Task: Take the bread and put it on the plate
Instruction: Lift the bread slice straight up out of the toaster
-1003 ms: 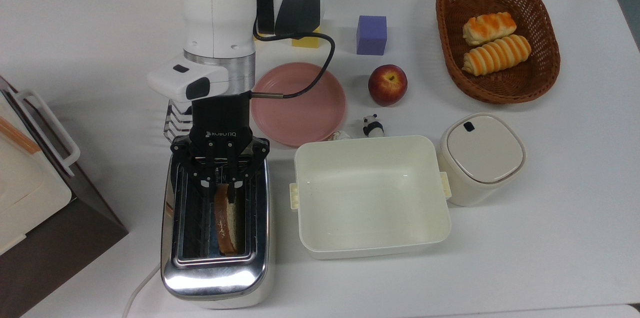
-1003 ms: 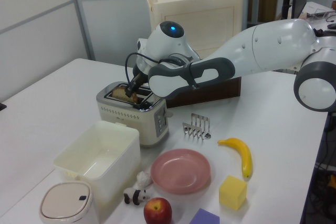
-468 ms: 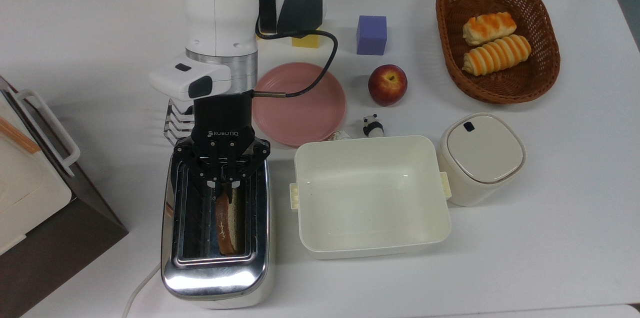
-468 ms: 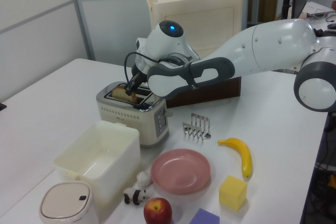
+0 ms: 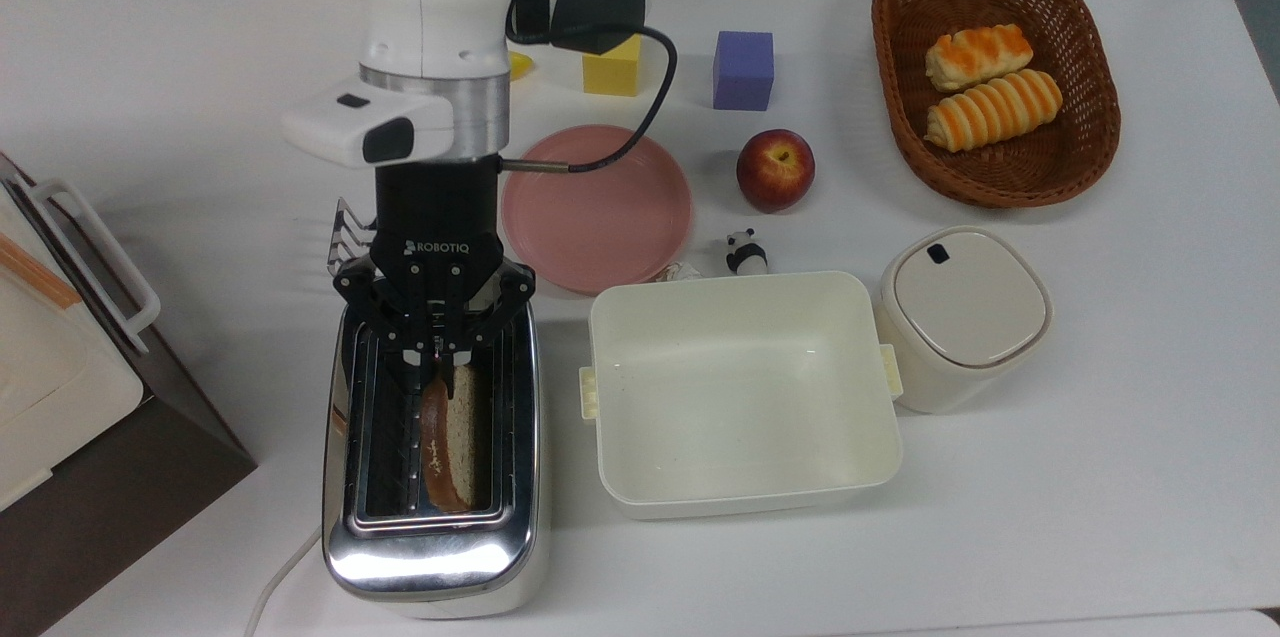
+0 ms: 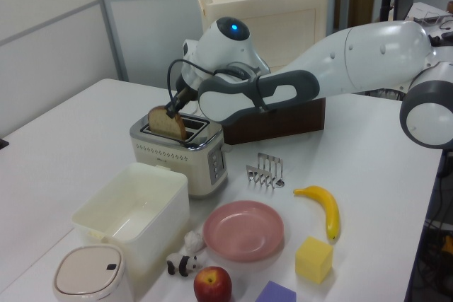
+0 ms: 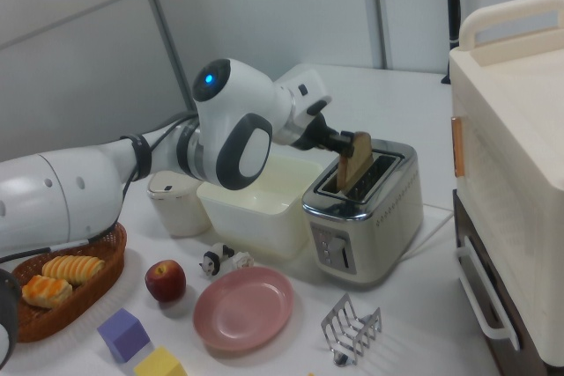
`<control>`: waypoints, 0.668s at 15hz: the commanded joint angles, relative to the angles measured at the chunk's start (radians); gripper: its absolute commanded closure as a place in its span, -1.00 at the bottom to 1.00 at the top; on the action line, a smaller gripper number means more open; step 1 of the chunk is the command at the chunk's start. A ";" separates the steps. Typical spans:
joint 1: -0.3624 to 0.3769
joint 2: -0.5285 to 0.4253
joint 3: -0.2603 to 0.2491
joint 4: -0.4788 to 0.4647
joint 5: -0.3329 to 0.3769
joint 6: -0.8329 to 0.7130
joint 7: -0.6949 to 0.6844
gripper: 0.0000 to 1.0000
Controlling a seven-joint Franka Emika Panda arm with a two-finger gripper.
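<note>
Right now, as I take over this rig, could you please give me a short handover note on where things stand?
Gripper: shut on the bread, holding its top edge.
Bread: partly lifted, its lower part in the toaster slot; in the right view it stands well above the slot.
Plate: bare, on the table beside the toaster, on the top view's right of the arm.
Done: slice gripped and the lift begun.
Left: pull the slice clear of the slot, carry it over to the plate, lay it flat, release. Mind the toast rack standing right of the toaster and behind the plate in the left view.
</note>
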State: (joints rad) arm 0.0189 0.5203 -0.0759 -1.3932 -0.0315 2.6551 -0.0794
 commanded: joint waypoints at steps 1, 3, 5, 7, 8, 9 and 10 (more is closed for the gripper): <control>0.004 -0.072 -0.002 -0.026 0.004 0.014 -0.008 1.00; 0.004 -0.094 -0.002 -0.026 0.008 0.012 -0.007 1.00; 0.004 -0.111 -0.002 -0.026 0.010 0.011 -0.007 1.00; 0.006 -0.126 -0.002 -0.026 0.031 0.009 -0.003 1.00; 0.006 -0.134 -0.002 -0.026 0.039 0.008 0.001 1.00; 0.006 -0.144 -0.002 -0.027 0.047 0.005 0.013 1.00; 0.006 -0.152 -0.002 -0.027 0.047 -0.009 0.021 1.00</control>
State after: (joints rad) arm 0.0182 0.4182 -0.0759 -1.3870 -0.0077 2.6553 -0.0760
